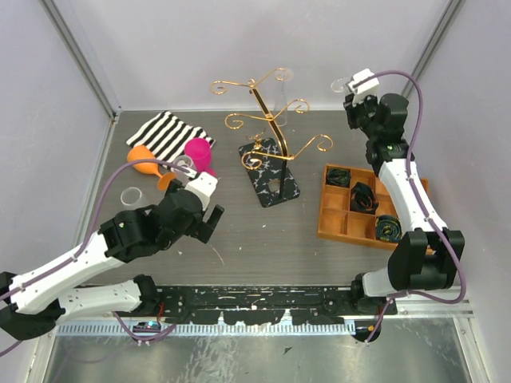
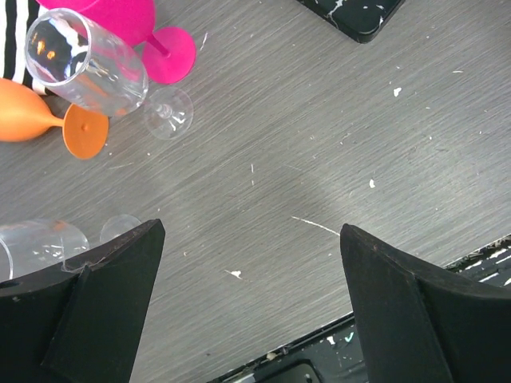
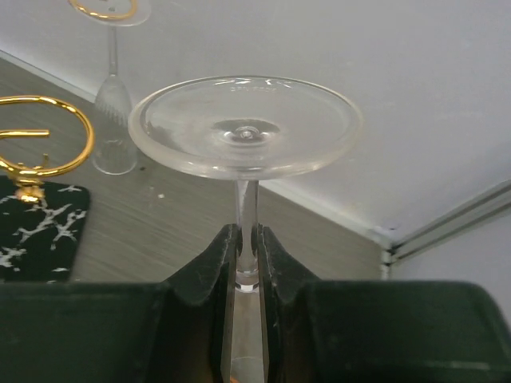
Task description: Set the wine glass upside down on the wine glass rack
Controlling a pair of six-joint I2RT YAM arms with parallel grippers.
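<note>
My right gripper [image 3: 247, 243] is shut on the thin stem of a clear wine glass [image 3: 246, 128]. The glass's round foot sits just beyond the fingertips and its bowl is hidden behind the fingers. In the top view this gripper [image 1: 352, 93] is raised at the back right, to the right of the wine glass rack [image 1: 267, 120] and apart from it. The rack's gold spiral arms [image 3: 48, 140] rise from a black marbled base [image 1: 271, 175]. Another clear glass [image 3: 112, 104] hangs upside down from a far arm. My left gripper [image 2: 251, 239] hovers open over bare table, nothing between its fingers [image 2: 112, 295].
Left of the rack lie a pink glass [image 1: 198, 152], an orange glass [image 1: 144, 159] and a clear glass [image 2: 88, 64], beside a striped cloth [image 1: 168, 134]. One more clear glass [image 2: 40, 243] lies near my left finger. An orange compartment tray [image 1: 331, 219] sits at the right.
</note>
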